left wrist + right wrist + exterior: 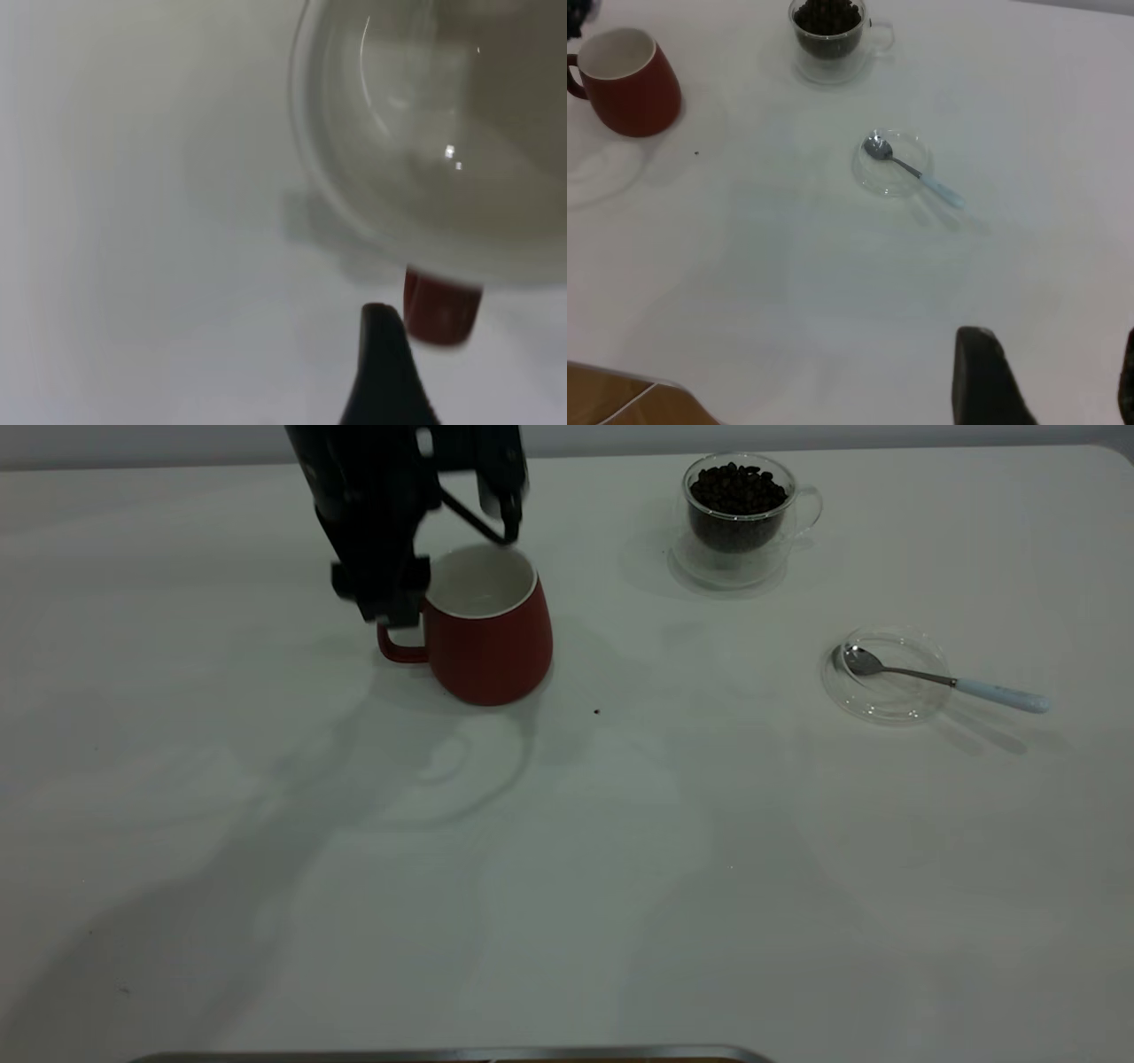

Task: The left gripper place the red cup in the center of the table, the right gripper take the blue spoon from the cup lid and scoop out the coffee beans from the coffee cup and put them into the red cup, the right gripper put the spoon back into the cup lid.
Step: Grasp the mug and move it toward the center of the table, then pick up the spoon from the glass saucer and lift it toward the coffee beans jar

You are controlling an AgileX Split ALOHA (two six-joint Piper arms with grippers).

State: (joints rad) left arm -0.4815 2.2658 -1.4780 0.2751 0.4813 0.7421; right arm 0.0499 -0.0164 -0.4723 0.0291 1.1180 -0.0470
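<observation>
Placement step: left claw (447,567) is sitting over the red cup (489,638) at about 11 o'clock from bench (567,850) centre, one finger by the handle, one at the far rim. Can't tell if it's gripping or spread. Cup needs carrying level toward 5 o'clock, then setting down flat. Right claw (1050,376) is hanging spread and empty, well apart from spoon (939,677) on lid (886,673); beans (738,489) untouched.

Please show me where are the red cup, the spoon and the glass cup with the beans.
red cup (492,651), exterior view, on its red outer wall
spoon (997,691), exterior view, on its pale blue handle
glass cup (737,522), exterior view, on its clear wall over the beans
</observation>
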